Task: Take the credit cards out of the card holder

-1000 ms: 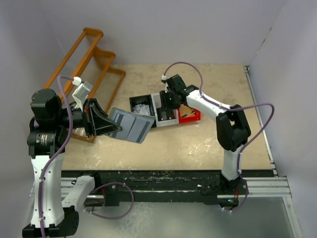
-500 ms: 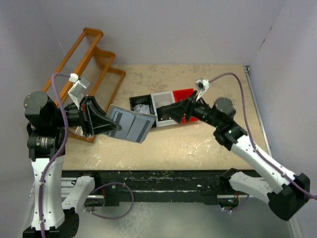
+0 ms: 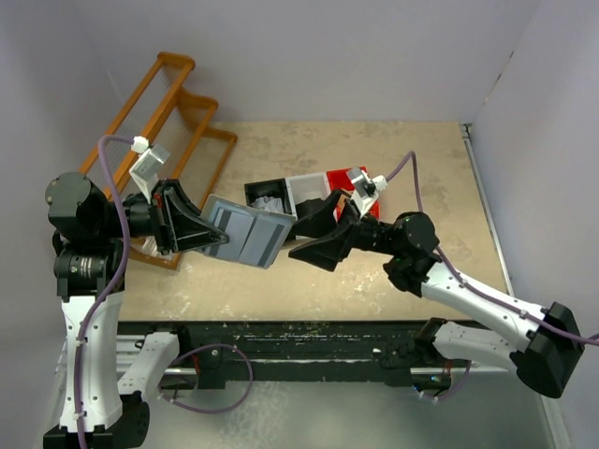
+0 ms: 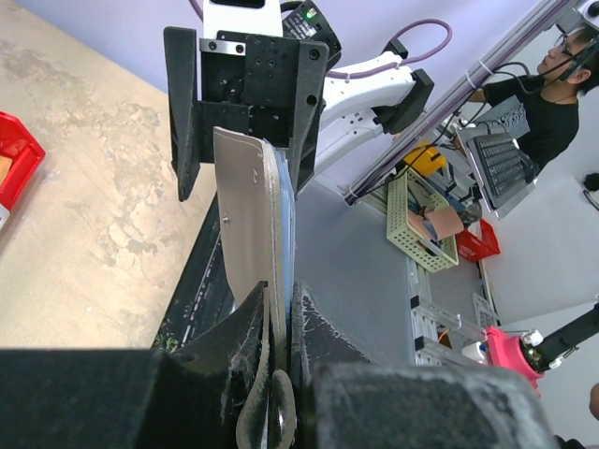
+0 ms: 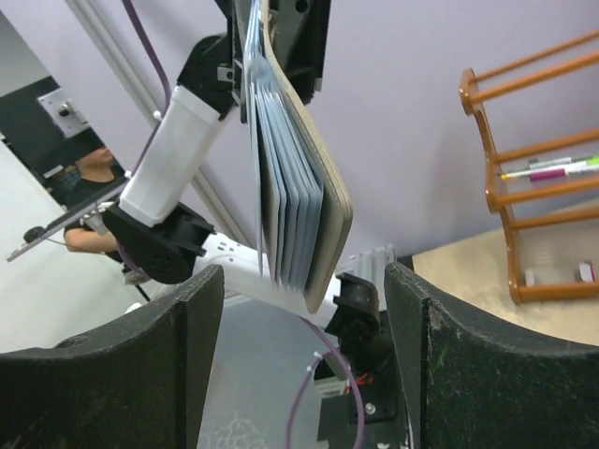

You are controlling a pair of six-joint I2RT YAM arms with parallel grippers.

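You are working over a scuffed tan tabletop (image 3: 402,271) boxed in by pale lilac walls (image 3: 374,56), with an orange wooden rack (image 3: 178,108) leaning at the back left. Three small bins stand in a row mid-table: a black bin (image 3: 251,192), a white bin (image 3: 307,187) and a red bin (image 3: 342,178). Some pale whitish pieces (image 3: 271,204) lie in the black bin, but from above you cannot tell what they are.

Your left gripper (image 3: 223,243) is pinching the flat slate-grey hinged card holder (image 3: 248,234) by one end, with its jaws pressed onto the case from both sides. The case is held up off the table, near the black bin on its near-left side. Its free end points right, toward your other arm. In the left wrist view you see the case edge-on, clamped between the two black fingers.

Your right gripper (image 3: 298,238) sits just right of that free end, pointing at it. Its jaws are spread wide and grip nothing. In the right wrist view the end of the case shows between the two dark fingers, apart from both. That view also shows the thin pale blue-grey plastic pages (image 5: 279,201), stacked inside the holder. Their edges are slightly fanned against its tan-grey cover. A couple of markers (image 5: 552,168) lie on the rack behind.
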